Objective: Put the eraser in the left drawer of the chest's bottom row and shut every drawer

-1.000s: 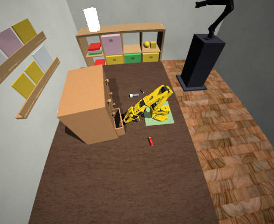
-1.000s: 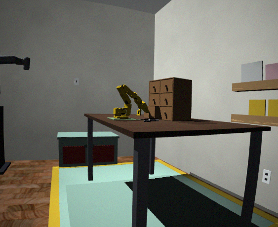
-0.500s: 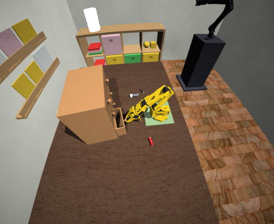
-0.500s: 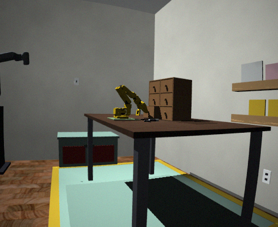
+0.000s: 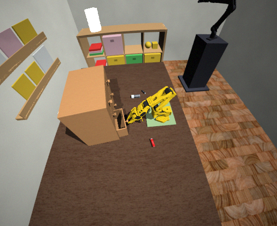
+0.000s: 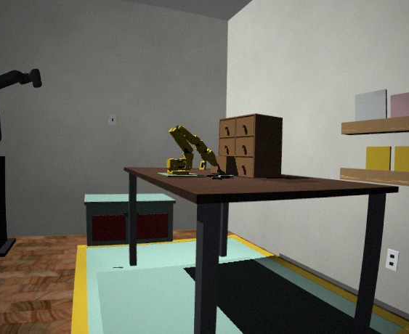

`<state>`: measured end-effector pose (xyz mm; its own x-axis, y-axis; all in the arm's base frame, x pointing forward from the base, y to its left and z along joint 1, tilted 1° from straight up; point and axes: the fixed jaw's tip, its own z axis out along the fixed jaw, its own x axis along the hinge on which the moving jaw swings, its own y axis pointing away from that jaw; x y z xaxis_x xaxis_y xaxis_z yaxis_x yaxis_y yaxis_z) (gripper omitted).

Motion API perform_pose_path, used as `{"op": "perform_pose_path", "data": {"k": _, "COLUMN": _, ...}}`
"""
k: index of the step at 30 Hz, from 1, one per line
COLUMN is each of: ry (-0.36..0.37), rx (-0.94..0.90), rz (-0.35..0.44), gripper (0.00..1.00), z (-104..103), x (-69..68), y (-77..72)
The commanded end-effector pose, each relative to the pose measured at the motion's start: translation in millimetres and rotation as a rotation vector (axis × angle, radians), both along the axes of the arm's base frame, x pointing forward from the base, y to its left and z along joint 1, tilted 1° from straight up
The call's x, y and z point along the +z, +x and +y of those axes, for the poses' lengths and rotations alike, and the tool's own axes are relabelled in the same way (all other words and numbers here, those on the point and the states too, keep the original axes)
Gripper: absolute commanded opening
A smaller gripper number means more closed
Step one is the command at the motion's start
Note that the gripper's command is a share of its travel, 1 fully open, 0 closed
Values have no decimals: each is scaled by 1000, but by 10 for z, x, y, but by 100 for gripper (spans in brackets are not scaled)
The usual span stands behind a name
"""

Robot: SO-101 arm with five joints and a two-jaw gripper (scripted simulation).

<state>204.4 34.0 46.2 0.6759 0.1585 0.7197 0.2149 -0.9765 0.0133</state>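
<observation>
The wooden chest (image 5: 91,105) stands on the left of the table, its drawers facing my arm. The left drawer of the bottom row (image 5: 121,122) is pulled partly out; it also shows in the side view (image 6: 227,164). I see nothing inside it, though its inside is dark. My gripper (image 5: 128,120) is low at this drawer's front and shut on its knob; in the side view my gripper (image 6: 219,170) is just above the table. A small white and grey block (image 5: 135,96), which looks like the eraser, lies on the table behind my arm.
A small black thing (image 5: 143,92) lies near the block. A red cylinder (image 5: 152,142) lies in front of my base. My base sits on a green mat (image 5: 161,118). The other drawers are shut, their knobs (image 5: 108,81) sticking out.
</observation>
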Motion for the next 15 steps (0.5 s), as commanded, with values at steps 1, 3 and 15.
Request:
{"op": "perform_pose_path", "data": {"k": 1, "ry": 10, "rx": -4, "rz": -11, "gripper": 0, "z": 7, "x": 19, "y": -9}}
{"op": "perform_pose_path", "data": {"k": 3, "ry": 10, "rx": -4, "rz": -11, "gripper": 0, "z": 7, "x": 19, "y": -9}}
{"op": "perform_pose_path", "data": {"k": 15, "ry": 10, "rx": -1, "rz": -11, "gripper": 0, "z": -1, "x": 21, "y": -73}}
